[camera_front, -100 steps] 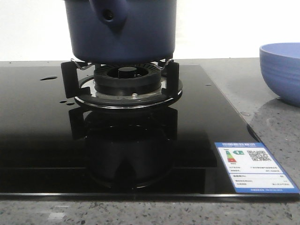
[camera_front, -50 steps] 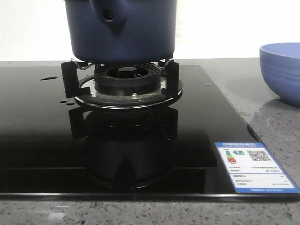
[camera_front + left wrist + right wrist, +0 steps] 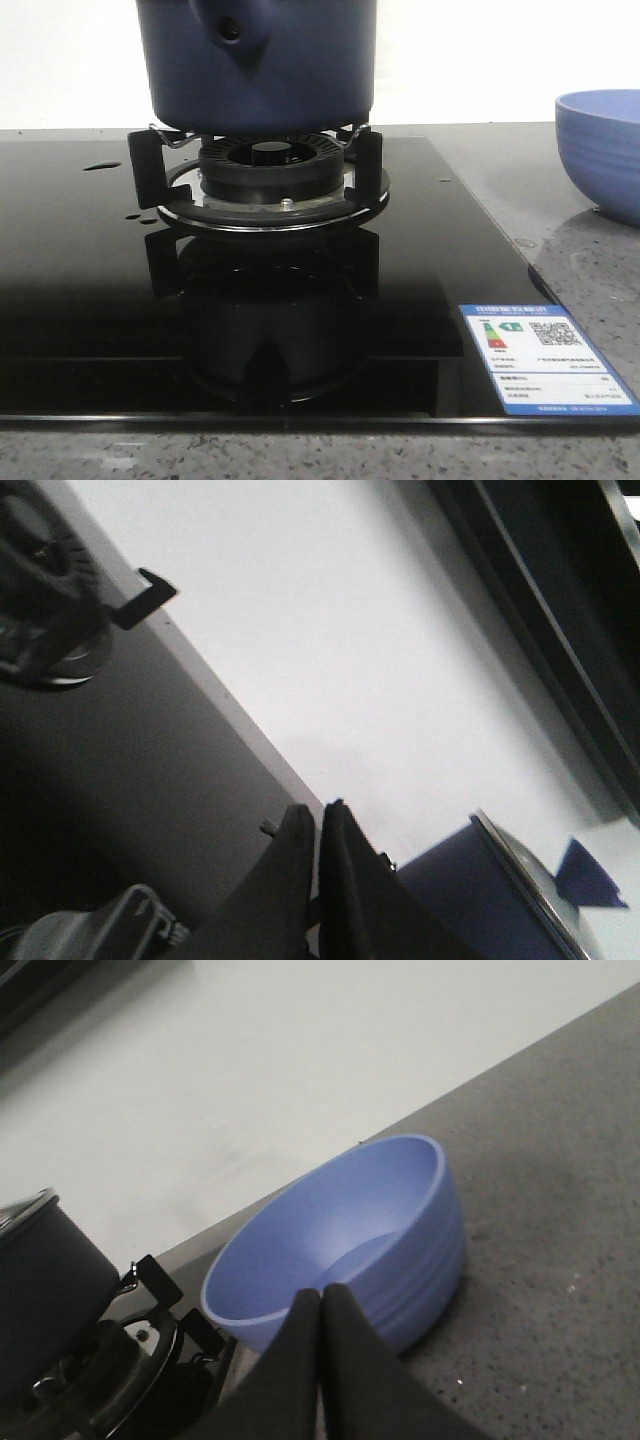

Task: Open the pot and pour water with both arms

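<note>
Both claws are pinched fully closed with nothing in them. The left claw (image 3: pixel 318 825) hangs in the air just beside the pot (image 3: pixel 258 62), which sits on the burner (image 3: pixel 262 170). The right claw (image 3: pixel 322 1305) hovers in front of the bowl (image 3: pixel 345 1245) on the counter (image 3: pixel 560 1200).

white wall (image 3: pixel 480 60), speckled grey countertop (image 3: pixel 590 270)

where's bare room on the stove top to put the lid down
Bare glass lies in front of the burner, left of the energy label. Grey counter is free between the glass edge and the bowl. The far left glass carries water drops.
</note>
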